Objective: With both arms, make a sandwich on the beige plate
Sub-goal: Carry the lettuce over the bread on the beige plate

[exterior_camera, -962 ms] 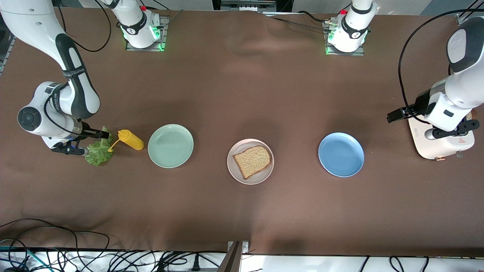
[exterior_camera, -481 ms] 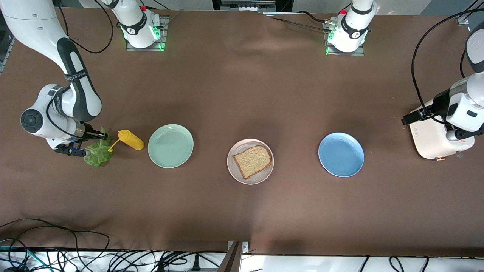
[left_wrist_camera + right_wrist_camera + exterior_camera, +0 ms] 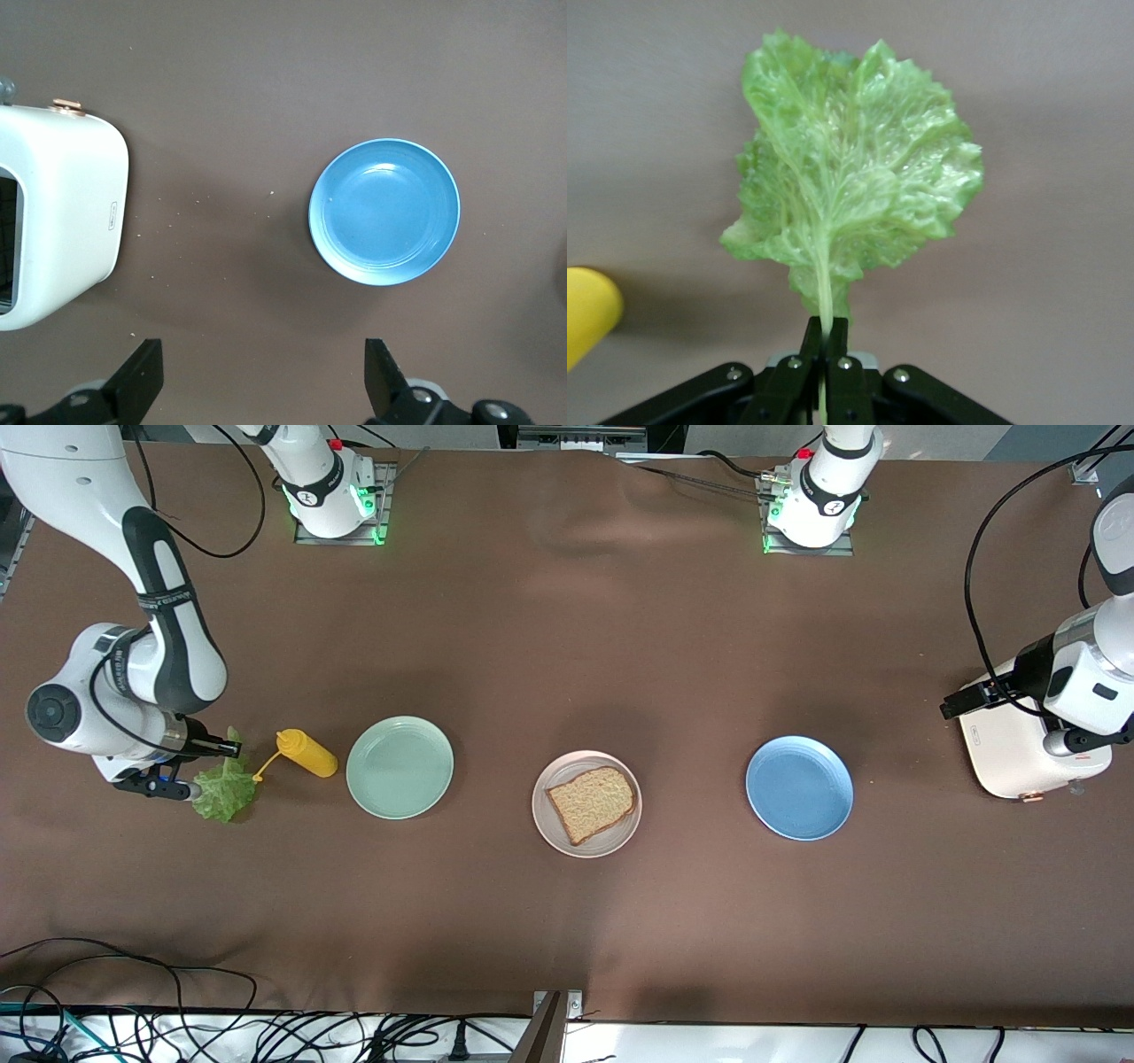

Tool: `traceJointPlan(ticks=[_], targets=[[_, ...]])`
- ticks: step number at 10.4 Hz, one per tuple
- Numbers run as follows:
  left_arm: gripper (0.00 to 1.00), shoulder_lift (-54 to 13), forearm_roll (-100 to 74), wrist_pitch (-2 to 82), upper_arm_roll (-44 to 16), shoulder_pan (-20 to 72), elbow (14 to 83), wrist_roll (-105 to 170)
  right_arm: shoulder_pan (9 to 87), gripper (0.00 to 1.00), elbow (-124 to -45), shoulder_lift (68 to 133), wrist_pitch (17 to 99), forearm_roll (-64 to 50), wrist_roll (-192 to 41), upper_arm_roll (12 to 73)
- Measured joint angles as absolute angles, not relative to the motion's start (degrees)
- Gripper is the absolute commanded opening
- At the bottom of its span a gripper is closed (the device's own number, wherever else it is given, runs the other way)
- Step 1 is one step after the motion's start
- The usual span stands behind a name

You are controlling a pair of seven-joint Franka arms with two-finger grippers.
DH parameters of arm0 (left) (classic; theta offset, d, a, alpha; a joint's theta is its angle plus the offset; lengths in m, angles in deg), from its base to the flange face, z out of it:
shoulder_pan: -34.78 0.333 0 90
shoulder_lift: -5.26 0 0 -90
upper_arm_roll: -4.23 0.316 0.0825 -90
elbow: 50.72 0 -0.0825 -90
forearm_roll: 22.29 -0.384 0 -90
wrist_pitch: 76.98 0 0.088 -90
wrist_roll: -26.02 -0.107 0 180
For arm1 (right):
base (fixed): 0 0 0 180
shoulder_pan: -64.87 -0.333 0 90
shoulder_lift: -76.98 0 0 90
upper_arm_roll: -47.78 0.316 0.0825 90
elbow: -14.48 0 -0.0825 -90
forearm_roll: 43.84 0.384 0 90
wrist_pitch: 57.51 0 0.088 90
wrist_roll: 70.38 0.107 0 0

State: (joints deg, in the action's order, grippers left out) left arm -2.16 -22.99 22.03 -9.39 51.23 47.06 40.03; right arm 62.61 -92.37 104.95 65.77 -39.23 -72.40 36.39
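In the front view, the round pale beige plate (image 3: 586, 804) sat on the brown counter (image 3: 567, 921) between a mint-green plate (image 3: 400, 767) and a blue plate (image 3: 799, 787), and carried one brown wholegrain bread slice (image 3: 592, 804). At the right arm's end of the counter, the right gripper (image 3: 191, 769) was low beside a yellow squeeze bottle (image 3: 306, 753), with the ruffled green lettuce leaf (image 3: 223, 791) at its tip. The left gripper (image 3: 1076, 737) hung over a white toaster (image 3: 1010, 748) at the left arm's end.

The left wrist view showed the left gripper's black jaws spread wide and empty, with the toaster and the blue plate below; this arm seemed to wait.

The right wrist view showed the right gripper's jaws pinched together on the leaf's pale stem, the leaf fanning out from them.

The pinch looked thin, so the lift would best be slow and straight up, clear of the bottle, before carrying the leaf flat over the bread slice.
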Motion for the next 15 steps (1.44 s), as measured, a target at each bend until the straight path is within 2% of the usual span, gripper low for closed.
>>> traceJointPlan(ticks=[5,8,11,13,15], targets=[[1.0,-2.7,-23.0,22.0,-9.3,51.3,46.8,38.2,60.5,0.0,-74.9,102.5,43.5,-39.2,-65.9,36.7],[1.0,-3.3,-23.0,22.0,-9.4,51.2,46.7,38.1,51.5,0.0,-67.6,102.3,36.1,-38.9,-48.6,37.3],[1.0,-3.9,-23.0,22.0,-9.4,51.2,46.6,38.1,41.9,0.0,-67.2,102.9,37.5,-35.4,-29.6,38.0],[1.0,-4.3,-23.0,22.0,-9.4,51.2,46.5,38.1,36.0,0.0,-67.3,105.2,44.1,-32.8,-18.3,38.8],[1.0,-4.5,-23.0,22.0,-9.5,51.0,46.5,38.0,29.8,0.0,-67.4,109.3,56.2,-30.6,-5.1,39.1]])
